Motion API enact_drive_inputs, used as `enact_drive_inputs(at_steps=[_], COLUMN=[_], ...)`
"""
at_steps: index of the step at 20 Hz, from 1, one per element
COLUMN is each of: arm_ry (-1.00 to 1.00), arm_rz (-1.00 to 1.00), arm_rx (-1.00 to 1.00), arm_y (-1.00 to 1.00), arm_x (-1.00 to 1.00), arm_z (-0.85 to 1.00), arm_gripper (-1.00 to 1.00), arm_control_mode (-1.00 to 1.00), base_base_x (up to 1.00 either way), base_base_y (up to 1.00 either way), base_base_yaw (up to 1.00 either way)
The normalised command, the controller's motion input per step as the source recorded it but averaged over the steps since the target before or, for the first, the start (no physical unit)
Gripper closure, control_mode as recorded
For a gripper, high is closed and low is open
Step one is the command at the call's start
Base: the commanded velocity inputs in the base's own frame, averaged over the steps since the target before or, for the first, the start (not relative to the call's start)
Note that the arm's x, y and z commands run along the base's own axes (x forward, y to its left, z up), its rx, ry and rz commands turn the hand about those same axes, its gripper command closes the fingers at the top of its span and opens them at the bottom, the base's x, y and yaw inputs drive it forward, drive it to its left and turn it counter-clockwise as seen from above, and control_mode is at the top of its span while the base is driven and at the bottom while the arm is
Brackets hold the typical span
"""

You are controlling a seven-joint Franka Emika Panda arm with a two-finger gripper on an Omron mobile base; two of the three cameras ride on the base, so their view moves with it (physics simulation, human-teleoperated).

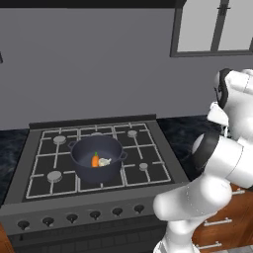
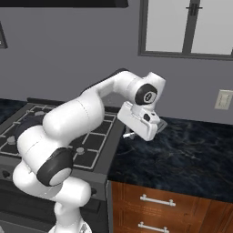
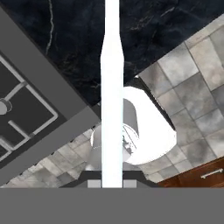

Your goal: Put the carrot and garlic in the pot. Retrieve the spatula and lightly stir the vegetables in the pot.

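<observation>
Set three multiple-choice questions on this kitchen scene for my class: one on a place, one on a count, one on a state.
1. Where is the carrot?
A. on the counter
B. in the pot
C. on a bare burner

2. How many knobs line the front of the stove?
A. four
B. six
C. eight

3. What is the gripper doing?
A. open, holding nothing
B. shut on the spatula
C. shut on a lid

Answers:
1 B: the carrot lies beside the garlic inside the pot.
2 B: six knobs stand in one row.
3 B: in the hand view the pale handle runs up from between the fingertips.
</observation>
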Motion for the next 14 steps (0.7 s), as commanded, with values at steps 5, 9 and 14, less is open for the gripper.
enact_drive_inputs(at_steps=[5, 9, 14], arm_ry=[0.08, 0.00, -0.20], arm_rz=[0.00, 0.03, 0.02], arm_rx=[0.03, -0.08, -0.08], arm_y=[0.23, 0.30, 0.45], arm_x=[-0.31, -0.37, -0.08], arm_z=[0.34, -0.04, -0.28], arm_gripper=[1.00, 1.00, 1.00], arm_control_mode=[-1.00, -1.00, -1.00], base_base_x=[0.00, 0.00, 0.00], base_base_y=[0.00, 0.00, 0.00], base_base_yaw=[0.00, 0.00, 0.00])
